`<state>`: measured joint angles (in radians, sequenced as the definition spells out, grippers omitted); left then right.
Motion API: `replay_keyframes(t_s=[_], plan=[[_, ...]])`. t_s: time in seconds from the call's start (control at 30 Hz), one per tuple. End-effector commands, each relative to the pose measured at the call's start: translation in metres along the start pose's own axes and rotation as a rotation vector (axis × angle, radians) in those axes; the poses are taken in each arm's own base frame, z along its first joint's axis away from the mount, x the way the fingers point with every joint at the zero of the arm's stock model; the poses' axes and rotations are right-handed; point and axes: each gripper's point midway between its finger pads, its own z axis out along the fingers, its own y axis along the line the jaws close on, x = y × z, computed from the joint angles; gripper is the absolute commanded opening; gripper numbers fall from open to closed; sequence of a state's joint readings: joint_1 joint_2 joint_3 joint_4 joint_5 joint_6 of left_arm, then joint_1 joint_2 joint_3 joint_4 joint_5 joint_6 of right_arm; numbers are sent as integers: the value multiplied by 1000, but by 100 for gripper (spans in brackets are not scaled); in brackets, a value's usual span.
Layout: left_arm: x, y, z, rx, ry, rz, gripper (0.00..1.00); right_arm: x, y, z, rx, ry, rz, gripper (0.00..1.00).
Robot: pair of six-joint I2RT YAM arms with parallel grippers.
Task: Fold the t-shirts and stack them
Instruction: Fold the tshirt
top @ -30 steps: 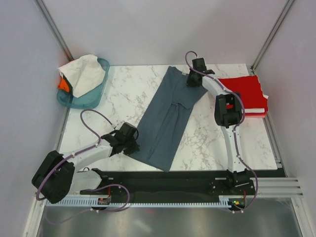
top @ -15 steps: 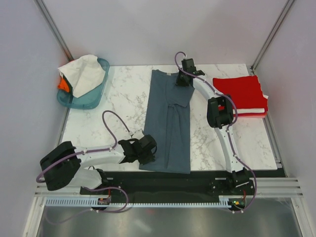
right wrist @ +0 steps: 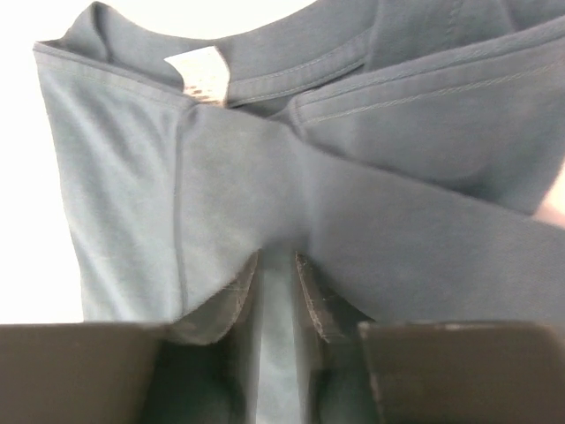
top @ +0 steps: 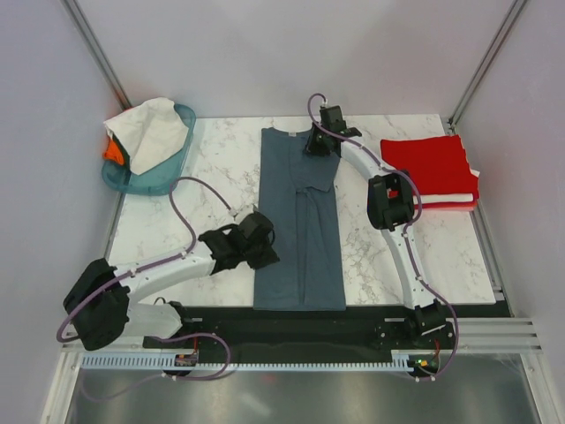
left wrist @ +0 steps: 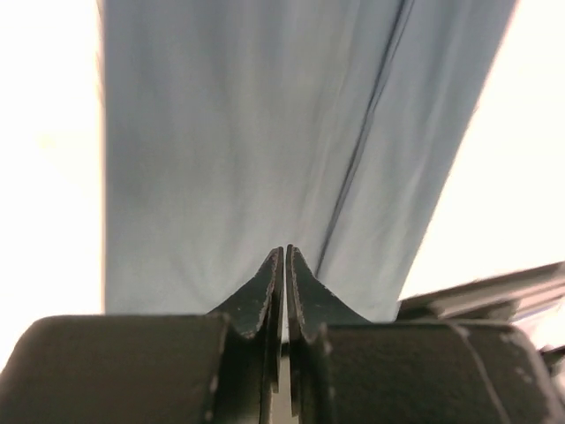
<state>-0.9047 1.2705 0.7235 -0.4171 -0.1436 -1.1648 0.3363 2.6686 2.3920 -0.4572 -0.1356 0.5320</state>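
Left end effector (left wrist: 284,252) pinched together above the left edge of the slate t-shirt (top: 298,221), right end effector (right wrist: 275,261) opening just below the collar (right wrist: 265,53) (label (right wrist: 199,69) showing). The shirt lies flat on the tabletop (top: 221,177), long axis running straight away from me. I judge the left arm is nearer its near end for the fold.

The left arm (top: 154,276) lies low and reaches rightward from its base at the near-left corner, elbow bent, wrist level. The left gripper (top: 265,250) points right, and in its wrist view its fingers (left wrist: 265,287) are pressed together with only a thin sliver between them. The right arm (top: 404,247) stands tall from its near-right base, then bends left and forward, stretching to the far side of the desk. The right gripper (top: 316,146) points down, its fingers (right wrist: 231,296) letting go of the blue-grey t-shirt (right wrist: 115,177).
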Motion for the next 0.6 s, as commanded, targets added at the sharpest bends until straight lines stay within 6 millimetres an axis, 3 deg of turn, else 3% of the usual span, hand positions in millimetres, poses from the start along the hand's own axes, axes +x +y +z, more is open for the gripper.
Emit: replay_keyframes(t_s=[0.0, 0.07, 0.13, 0.2, 0.23, 0.33, 0.37, 0.4, 0.43, 0.53, 0.57], plan=[[-55, -22, -18, 88, -68, 93, 10, -51, 59, -54, -142, -108, -34, 39], [-85, -17, -20, 76, -122, 98, 11, -61, 70, -70, -170, -134, -48, 45], [-111, -20, -24, 64, -180, 101, 22, -76, 80, -95, -187, -173, -72, 50], [-139, -20, -26, 70, -228, 96, 40, -73, 80, -106, -183, -165, -81, 50], [-147, -18, -22, 68, -230, 94, 43, -83, 86, -126, -194, -192, -94, 49], [-178, -20, -13, 82, -265, 75, 43, -78, 75, -150, -177, -182, -85, 48], [-189, -17, -11, 80, -275, 67, 43, -74, 71, -156, -175, -173, -82, 47], [-197, -22, -9, 90, -280, 65, 42, -55, 58, -152, -153, -128, -71, 45], [-202, -20, 2, 80, -278, 62, 40, -58, 59, -170, -155, -147, -73, 42], [-223, -26, 12, 76, -309, 56, 36, -32, 38, -184, -104, -129, -67, 29], [-224, -20, 27, 51, -293, 56, 36, -13, 25, -180, -81, -101, -59, 21]])
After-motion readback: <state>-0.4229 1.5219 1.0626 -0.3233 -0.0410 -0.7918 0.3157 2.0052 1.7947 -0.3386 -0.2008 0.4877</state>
